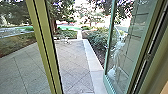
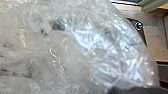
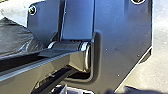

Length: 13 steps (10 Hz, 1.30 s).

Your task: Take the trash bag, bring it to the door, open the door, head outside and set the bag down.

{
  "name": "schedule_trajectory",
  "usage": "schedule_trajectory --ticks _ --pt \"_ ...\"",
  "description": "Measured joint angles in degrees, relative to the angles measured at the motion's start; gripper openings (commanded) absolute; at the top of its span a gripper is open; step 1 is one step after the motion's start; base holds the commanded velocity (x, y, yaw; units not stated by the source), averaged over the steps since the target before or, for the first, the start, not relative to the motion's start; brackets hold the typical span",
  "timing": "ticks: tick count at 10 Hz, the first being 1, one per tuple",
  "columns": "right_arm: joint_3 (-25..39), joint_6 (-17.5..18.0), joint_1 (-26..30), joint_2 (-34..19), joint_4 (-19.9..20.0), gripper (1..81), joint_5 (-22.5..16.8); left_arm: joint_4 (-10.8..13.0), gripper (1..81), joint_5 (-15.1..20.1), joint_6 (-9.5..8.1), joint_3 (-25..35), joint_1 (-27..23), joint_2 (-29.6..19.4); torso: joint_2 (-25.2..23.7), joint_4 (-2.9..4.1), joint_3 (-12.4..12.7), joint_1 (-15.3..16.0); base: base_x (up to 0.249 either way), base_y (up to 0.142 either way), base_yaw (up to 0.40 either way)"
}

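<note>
The door point(image 1: 108, 72) stands open at the right of the head view, a green frame around glass with a pale reflection in it. Clear, crumpled plastic of the trash bag point(image 2: 75, 47) spreads close before the left wrist camera. Dark, shiny plastic point(image 3: 17, 37) lies beside the robot's base plate in the right wrist view; I cannot tell whether it belongs to the same bag. How the fingers of either gripper stand is hidden.
A yellow-green post point(image 1: 45, 45) rises left of the doorway opening. Outside, paving point(image 1: 72, 60) runs ahead, with a pale curb point(image 1: 93, 62) and bushes point(image 1: 97, 41) along its right side. A tree trunk point(image 1: 53, 20) stands farther off.
</note>
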Motion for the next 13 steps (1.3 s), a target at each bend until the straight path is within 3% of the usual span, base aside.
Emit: schedule_trajectory --ticks 13 --pt "0.00 0.00 -0.02 0.00 0.00 81.1 0.02 0.00 1.0 -0.02 -0.02 0.00 0.00 0.16 0.00 0.00 0.00 0.00 0.000 -0.120 0.000"
